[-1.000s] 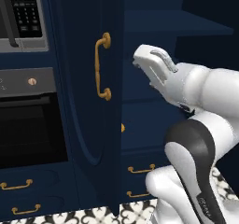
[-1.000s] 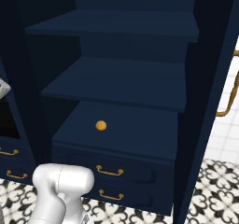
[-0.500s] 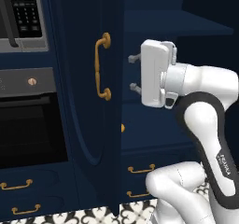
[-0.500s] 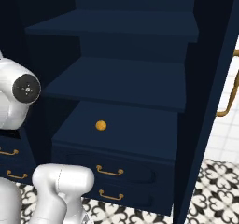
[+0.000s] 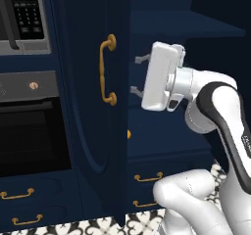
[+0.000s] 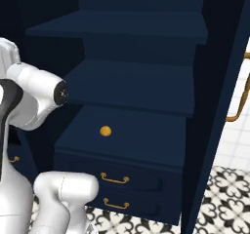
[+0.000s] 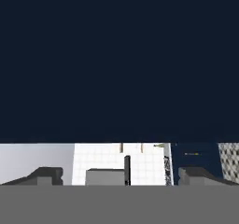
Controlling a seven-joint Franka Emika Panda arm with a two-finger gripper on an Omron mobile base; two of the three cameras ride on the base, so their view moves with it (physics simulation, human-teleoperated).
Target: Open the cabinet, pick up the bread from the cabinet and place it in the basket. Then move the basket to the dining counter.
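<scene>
Cabinet (image 6: 146,82) matte navy, both doors swung open, three flat shelves inside. One bread (image 6: 105,130), small round golden lump, sits alone on lowest shelf. Gripper (image 5: 138,75) fingers spread wide, empty, just beside open door edge near its curved brass handle (image 5: 107,70).

Black-and-white patterned floor tiles (image 6: 229,189) at 5 o'clock; built-in oven (image 5: 29,131) at 9 o'clock, microwave (image 5: 24,13) at 10 o'clock
</scene>
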